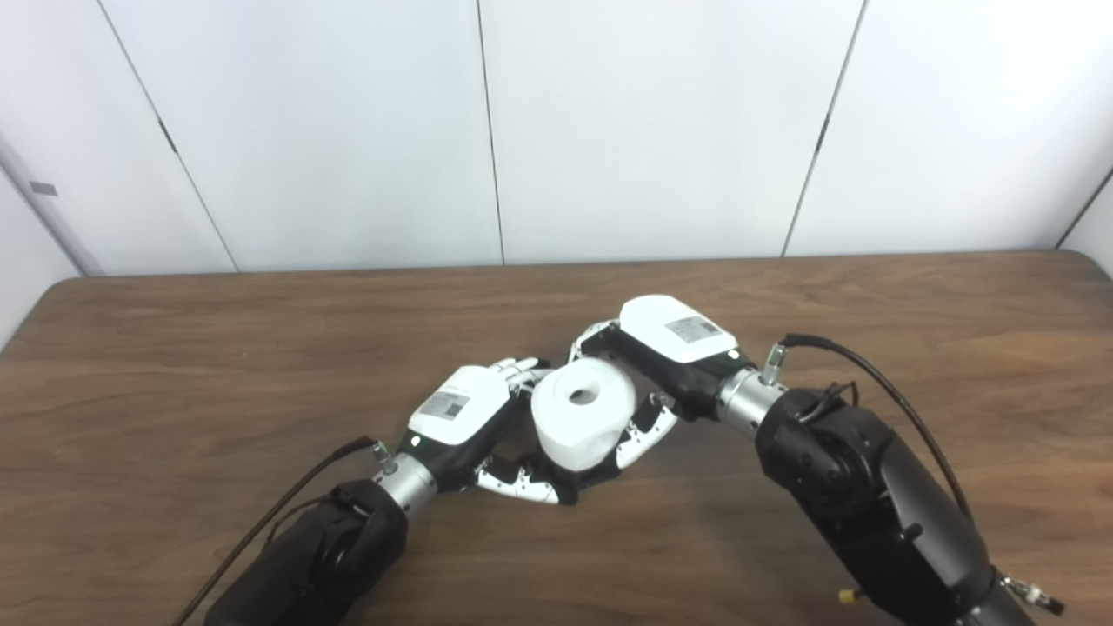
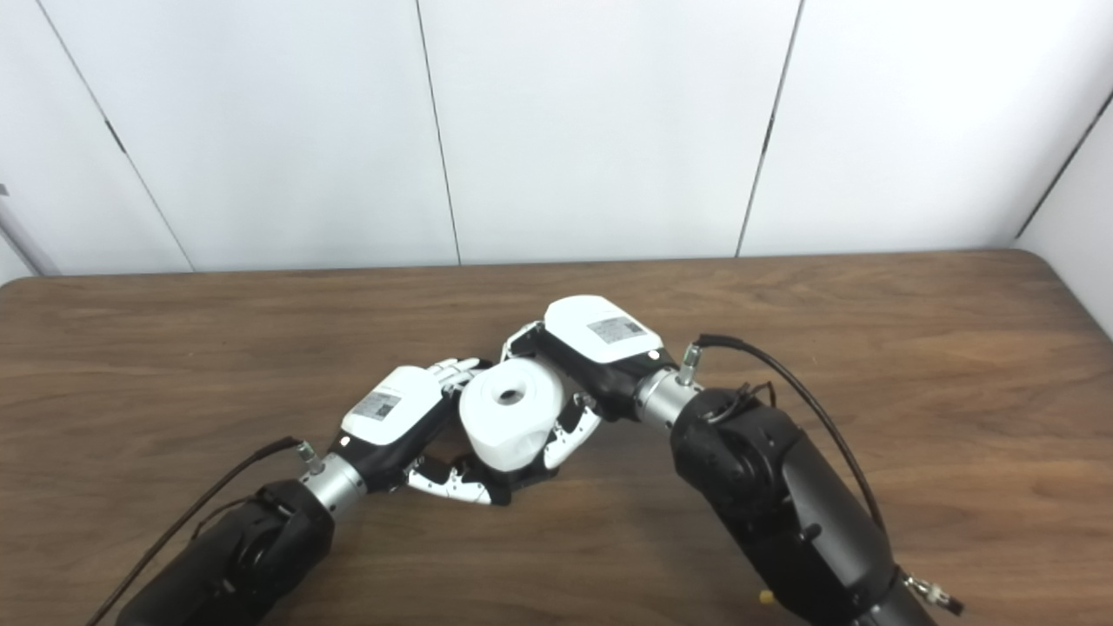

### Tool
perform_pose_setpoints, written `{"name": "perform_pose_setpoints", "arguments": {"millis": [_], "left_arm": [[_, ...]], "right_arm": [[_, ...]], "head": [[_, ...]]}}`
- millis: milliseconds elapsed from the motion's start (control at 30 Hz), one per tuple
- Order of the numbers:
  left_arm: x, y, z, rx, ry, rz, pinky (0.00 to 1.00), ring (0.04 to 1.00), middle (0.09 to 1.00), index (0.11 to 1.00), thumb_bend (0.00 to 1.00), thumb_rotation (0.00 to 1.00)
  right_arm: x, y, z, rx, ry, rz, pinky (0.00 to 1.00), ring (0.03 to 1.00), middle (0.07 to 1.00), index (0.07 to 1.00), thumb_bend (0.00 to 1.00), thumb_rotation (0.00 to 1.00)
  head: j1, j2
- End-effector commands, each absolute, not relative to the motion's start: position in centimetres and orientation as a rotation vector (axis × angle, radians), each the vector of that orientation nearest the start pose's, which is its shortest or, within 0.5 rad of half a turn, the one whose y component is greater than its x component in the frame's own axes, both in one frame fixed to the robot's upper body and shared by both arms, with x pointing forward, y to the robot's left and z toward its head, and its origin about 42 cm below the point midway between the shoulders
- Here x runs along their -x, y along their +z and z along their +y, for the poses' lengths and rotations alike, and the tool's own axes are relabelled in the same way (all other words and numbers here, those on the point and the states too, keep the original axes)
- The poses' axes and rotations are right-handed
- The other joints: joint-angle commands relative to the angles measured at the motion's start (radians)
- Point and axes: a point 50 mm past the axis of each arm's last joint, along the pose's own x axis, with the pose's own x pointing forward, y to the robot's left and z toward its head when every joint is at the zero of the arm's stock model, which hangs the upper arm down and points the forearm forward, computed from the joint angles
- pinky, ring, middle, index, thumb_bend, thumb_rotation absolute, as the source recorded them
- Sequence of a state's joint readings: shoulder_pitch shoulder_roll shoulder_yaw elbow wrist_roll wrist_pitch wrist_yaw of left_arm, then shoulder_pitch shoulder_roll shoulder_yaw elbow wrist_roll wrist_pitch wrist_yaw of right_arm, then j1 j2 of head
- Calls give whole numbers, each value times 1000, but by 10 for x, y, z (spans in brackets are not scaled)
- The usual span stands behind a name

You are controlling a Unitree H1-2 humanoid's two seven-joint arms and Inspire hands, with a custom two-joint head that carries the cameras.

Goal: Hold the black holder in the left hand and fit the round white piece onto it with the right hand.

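A: Nearest us, what's at the centre of the wooden table (image 1: pixel 217 348)?

B: The round white piece (image 1: pixel 583 416), a roll with a hole on top, sits between both hands. The left hand (image 1: pixel 465 417) curls round its 9 o'clock side, thumb beneath; the black holder (image 2: pixel 513 478) is probably the dark base under the roll, mostly hidden.

A: And the right hand (image 1: pixel 669 348)?

B: At 2 o'clock of the roll, its fingers (image 1: pixel 648 430) closed on its side. The right eye view shows a little more of that dark base; the left eye view less.

A: Farther back?

B: White wall panels (image 1: pixel 652 130).
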State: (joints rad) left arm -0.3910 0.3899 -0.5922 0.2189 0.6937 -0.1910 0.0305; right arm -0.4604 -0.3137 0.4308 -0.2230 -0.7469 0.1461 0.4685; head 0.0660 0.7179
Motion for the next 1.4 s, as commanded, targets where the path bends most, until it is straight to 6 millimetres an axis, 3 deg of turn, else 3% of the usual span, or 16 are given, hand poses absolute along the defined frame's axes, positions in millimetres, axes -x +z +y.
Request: {"name": "perform_pose_setpoints", "arguments": {"millis": [0,300,900,1367], "left_arm": [[-337,81,172,-1254,-797,-266,925,925,863,483,525,60],[-337,81,171,-1240,-787,-279,913,922,858,482,525,60],[-337,82,174,-1241,-784,-286,908,919,859,483,525,60],[-336,83,171,-1238,-776,-286,903,910,849,482,525,60]], "right_arm": [[-361,239,-143,1239,617,-381,633,716,710,481,525,138],[-360,228,-139,1247,652,-373,648,700,702,481,525,138],[-359,219,-149,1279,678,-359,710,718,708,481,524,134],[-349,215,-148,1283,717,-345,661,717,707,480,525,138]], "head": [[2,2],[13,6],[15,9],[22,17]]}}
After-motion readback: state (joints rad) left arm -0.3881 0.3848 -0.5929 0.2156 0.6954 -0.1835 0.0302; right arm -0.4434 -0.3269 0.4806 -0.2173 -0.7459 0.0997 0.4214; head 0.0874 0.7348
